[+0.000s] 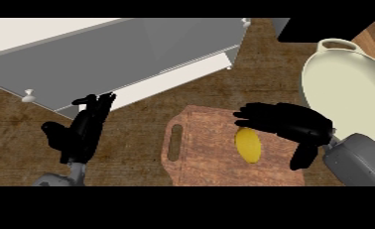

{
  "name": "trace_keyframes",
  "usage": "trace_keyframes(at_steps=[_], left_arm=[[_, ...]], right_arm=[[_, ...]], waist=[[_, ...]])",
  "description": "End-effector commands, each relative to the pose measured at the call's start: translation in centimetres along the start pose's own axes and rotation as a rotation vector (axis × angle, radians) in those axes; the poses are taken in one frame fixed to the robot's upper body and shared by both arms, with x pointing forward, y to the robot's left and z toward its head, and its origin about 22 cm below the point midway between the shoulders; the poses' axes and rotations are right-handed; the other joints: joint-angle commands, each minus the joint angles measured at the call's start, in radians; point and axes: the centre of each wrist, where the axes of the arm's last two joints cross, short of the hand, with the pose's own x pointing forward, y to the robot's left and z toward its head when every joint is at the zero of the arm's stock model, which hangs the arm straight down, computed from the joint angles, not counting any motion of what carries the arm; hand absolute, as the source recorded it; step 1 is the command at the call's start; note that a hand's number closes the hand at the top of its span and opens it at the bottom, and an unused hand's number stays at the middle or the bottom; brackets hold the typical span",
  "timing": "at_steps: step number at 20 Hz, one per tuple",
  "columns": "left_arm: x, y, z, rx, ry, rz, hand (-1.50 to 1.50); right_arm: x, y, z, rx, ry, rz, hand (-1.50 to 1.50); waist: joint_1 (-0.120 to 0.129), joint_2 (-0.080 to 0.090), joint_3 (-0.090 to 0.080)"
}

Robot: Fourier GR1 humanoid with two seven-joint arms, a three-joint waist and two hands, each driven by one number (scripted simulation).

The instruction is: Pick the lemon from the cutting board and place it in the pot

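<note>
One lemon (248,145) lies on my wooden cutting board (201,148), my right hand (289,123) hovering just above it, fingers relaxed, grasping nothing. My left hand (82,130) rests released at left. Far right sits the cream pot (336,82).

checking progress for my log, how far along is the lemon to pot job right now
Nothing is finished yet: the lemon lies on the cutting board, not in the pot. In hand: the right hand is over the board right beside the lemon, fingers spread, not closed on it. Left to do: grasp, lift, carry to the pot at the right and release. The left hand rests open at the left.
</note>
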Motion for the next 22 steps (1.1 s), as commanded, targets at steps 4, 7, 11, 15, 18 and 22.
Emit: trace_keyframes(at_steps=[4, 7, 11, 15, 18, 22], left_arm=[[6.8, 1.8, -2.7, 0.095, -0.278, -0.003, 0.00], [7.2, 2.8, -3.4, 0.101, -0.282, -0.001, 0.00], [6.7, 1.9, -4.1, 0.118, -0.278, 0.007, 0.00], [7.2, 1.7, -3.7, 0.102, -0.276, 0.003, 0.00], [7.1, 1.4, -3.6, 0.088, -0.268, 0.014, 0.00], [6.5, 1.2, -3.7, 0.093, -0.279, 0.014, 0.00]], right_arm=[[0.1, 2.1, -2.7, 0.013, 0.056, 0.001, -1.50], [0.2, 3.2, -3.6, -0.003, 0.043, 0.002, -1.50], [0.5, 4.5, -4.1, 0.023, 0.019, 0.008, -1.50], [0.7, 6.4, -4.9, 0.031, 0.012, -0.017, -1.50], [1.4, 7.3, -6.1, 0.058, -0.064, 0.021, 1.50], [1.6, 6.1, -7.2, 0.026, -0.162, 0.094, 1.50]], waist=[[0.017, -0.010, 0.016], [0.011, -0.008, 0.016], [-0.004, -0.007, 0.016], [-0.001, -0.009, 0.017], [0.003, -0.010, 0.017], [0.004, -0.008, 0.016]])
